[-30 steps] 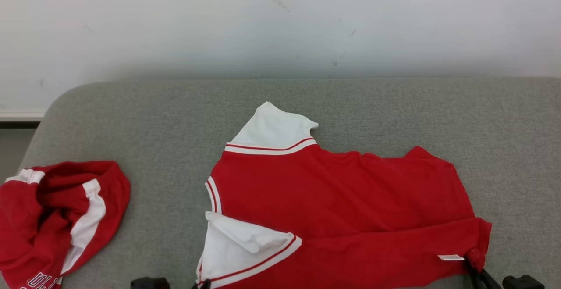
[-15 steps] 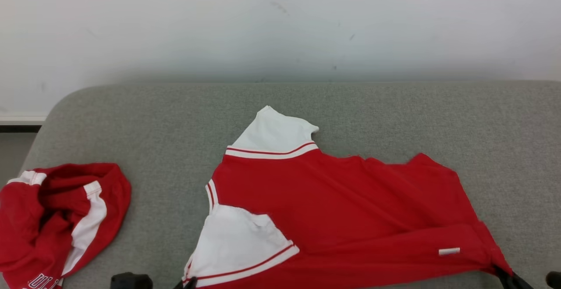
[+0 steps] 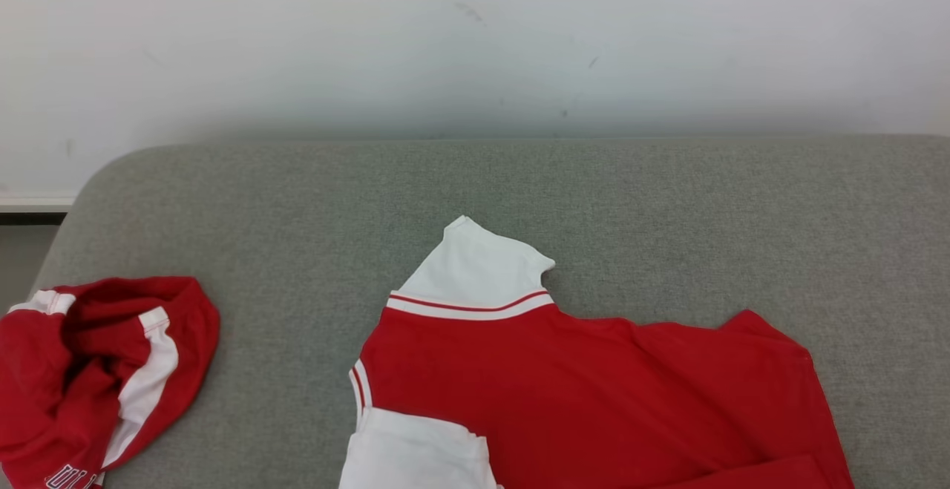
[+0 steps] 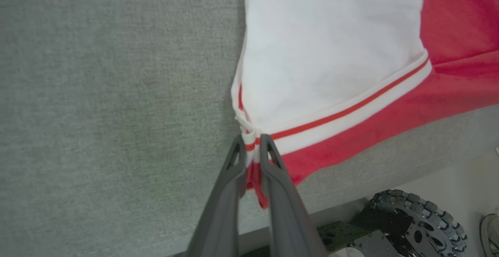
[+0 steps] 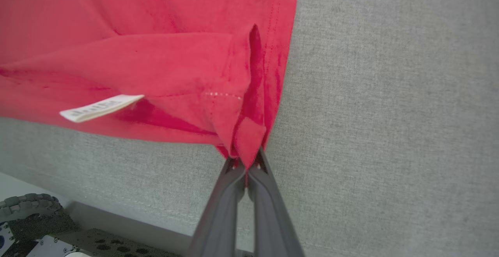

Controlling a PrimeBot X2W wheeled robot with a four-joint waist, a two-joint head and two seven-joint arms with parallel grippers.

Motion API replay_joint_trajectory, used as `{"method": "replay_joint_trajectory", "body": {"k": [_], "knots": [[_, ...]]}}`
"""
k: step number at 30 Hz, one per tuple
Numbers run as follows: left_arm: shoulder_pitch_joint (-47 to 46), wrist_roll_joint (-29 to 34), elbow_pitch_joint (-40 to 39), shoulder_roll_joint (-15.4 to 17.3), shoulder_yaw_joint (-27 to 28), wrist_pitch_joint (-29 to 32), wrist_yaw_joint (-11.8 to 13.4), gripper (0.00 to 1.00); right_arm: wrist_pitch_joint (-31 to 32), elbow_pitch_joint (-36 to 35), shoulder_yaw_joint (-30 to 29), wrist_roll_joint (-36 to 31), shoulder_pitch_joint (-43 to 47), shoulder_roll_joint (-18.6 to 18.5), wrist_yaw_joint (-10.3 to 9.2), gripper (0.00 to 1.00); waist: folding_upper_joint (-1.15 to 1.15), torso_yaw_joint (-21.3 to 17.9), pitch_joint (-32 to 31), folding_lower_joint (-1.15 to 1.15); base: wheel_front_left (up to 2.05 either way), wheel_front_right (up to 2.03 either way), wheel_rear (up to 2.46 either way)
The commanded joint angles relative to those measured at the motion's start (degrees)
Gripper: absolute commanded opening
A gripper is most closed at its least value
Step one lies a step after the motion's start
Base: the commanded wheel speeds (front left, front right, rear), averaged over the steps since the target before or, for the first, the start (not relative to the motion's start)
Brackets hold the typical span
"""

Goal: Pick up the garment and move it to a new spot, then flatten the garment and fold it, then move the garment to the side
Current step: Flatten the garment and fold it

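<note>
The garment [image 3: 586, 392] is a red shirt with white, red-striped sleeves, spread on the grey cushion and running off the head view's bottom edge. In the left wrist view my left gripper [image 4: 251, 142] is shut on the garment [image 4: 331, 62] at the striped edge of a white sleeve. In the right wrist view my right gripper [image 5: 245, 164] is shut on a bunched red hem corner of the garment [image 5: 148, 46], near a small white label [image 5: 99, 108]. Both held corners lie near the cushion's front edge.
A second red and white garment [image 3: 96, 378] lies crumpled at the cushion's left end. The grey cushion [image 3: 668, 207] stretches to a white wall behind. The robot's wheeled base [image 4: 413, 225] shows below the cushion's front edge.
The garment has slid toward the cushion's front edge, its near part now off the head view's bottom. Both grippers have dropped out of the head view. The folded near sleeve has spread flatter.
</note>
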Motion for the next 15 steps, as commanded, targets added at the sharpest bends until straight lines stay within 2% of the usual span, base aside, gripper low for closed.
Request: {"method": "replay_joint_trajectory", "body": {"k": [1, 2, 3, 5, 15], "knots": [[0.41, -0.78, -0.02, 0.33, 0.12, 0.23, 0.33, 0.0, 0.13, 0.29, -0.09, 0.39, 0.55, 0.17, -0.18, 0.15, 0.0, 0.03, -0.03, 0.0, 0.0, 0.0, 0.0], [0.47, -0.78, -0.13, 0.21, -0.01, 0.38, 0.4, 0.0, 0.29, 0.59, 0.0, 0.2, 0.58, 0.47, -0.18, 0.48, 0.0, 0.04, -0.06, 0.0, 0.0, 0.0, 0.0], [0.55, -0.86, -0.03, 0.13, -0.19, 0.63, 0.45, 0.2, 0.41, 0.87, 0.2, 0.15, 0.56, 0.82, -0.18, 1.0, 0.0, 0.01, -0.09, 0.0, 0.0, 0.0, 0.0], [0.59, -0.72, 0.26, 0.33, -0.58, 1.21, 0.41, 1.0, 0.66, 1.37, 0.44, 0.19, 0.32, 1.16, -0.18, 1.0, 0.0, -0.09, -0.24, 0.0, 0.0, 0.0, 0.0], [-1.54, 0.45, -0.9, 1.83, 1.14, -0.88, 0.73, 1.0, 0.57, -0.36, -1.38, 0.09, 0.64, 0.05, -0.17, 1.0, 0.0, -0.8, -0.81, 0.0, 0.0, 0.0, 0.0]]}}
